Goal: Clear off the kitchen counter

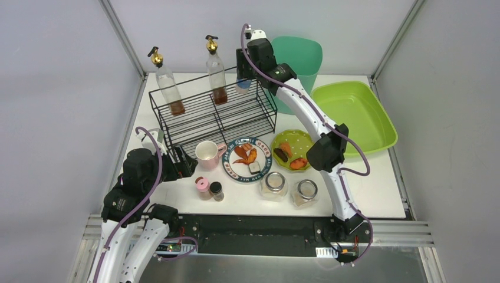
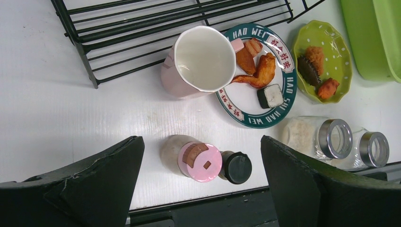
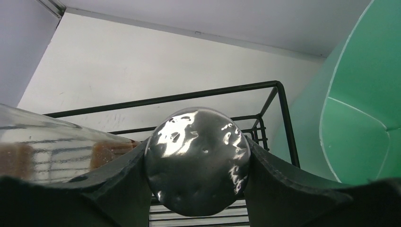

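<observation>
By the rack (image 1: 212, 115), right pincer (image 3: 197, 158) clamps a shiny lid (image 3: 196, 142); left pincer (image 2: 201, 142) — apart.

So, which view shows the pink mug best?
The left wrist view: the mug is near and seen from above, so its empty white inside shows. The top view shows the mug whole but small. The right wrist view does not show it.

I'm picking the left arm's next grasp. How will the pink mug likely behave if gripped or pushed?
The pink mug looks like glazed ceramic, so it is probably rigid, smooth and chippable. Its white inside shows empty, so it is likely fairly light. It stands upright on a broad base, so tipping seems unlikely, but it is close beside the plate, which a push may shift.
</observation>
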`<state>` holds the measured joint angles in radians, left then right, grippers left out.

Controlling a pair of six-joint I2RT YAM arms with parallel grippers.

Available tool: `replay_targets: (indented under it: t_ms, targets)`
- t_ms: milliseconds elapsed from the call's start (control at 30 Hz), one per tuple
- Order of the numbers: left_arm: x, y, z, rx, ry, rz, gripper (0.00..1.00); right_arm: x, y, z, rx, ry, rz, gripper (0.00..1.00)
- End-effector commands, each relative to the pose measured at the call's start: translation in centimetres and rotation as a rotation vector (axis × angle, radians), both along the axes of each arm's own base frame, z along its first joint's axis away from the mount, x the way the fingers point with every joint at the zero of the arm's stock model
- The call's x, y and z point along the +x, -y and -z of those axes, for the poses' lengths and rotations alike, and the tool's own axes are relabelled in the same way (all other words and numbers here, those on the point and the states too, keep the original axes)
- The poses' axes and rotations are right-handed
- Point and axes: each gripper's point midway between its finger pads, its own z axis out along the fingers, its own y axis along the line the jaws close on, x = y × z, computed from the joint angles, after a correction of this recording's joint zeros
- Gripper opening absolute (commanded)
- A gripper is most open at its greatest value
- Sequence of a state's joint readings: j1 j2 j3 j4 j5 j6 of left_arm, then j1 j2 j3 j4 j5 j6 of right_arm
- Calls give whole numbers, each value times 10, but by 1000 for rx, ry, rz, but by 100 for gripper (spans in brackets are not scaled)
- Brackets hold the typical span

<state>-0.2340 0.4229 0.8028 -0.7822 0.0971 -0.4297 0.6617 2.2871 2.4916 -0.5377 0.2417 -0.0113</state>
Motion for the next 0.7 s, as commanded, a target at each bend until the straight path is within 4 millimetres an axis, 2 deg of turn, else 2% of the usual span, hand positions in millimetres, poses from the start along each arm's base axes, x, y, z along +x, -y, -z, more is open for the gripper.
replay_targets:
  t_ms: [0,100,367,533,667]
  targets:
    - [4,1,-7,-5,41,5,99,3,-5,-39,73,78,-3,2]
    - [4,1,-7,-5,42,5,99,3,-7,-35,93,60,1,13]
    - [5,1,-7,-6,40,7,99,2,-11,-33,107,51,-6,69]
    - [4,1,-7,-7,40,6,99,-2,-16,-38,121,61,-23,88]
    - [5,1,-7,-5,42,5,99,-7,-17,-48,131,77,-29,96]
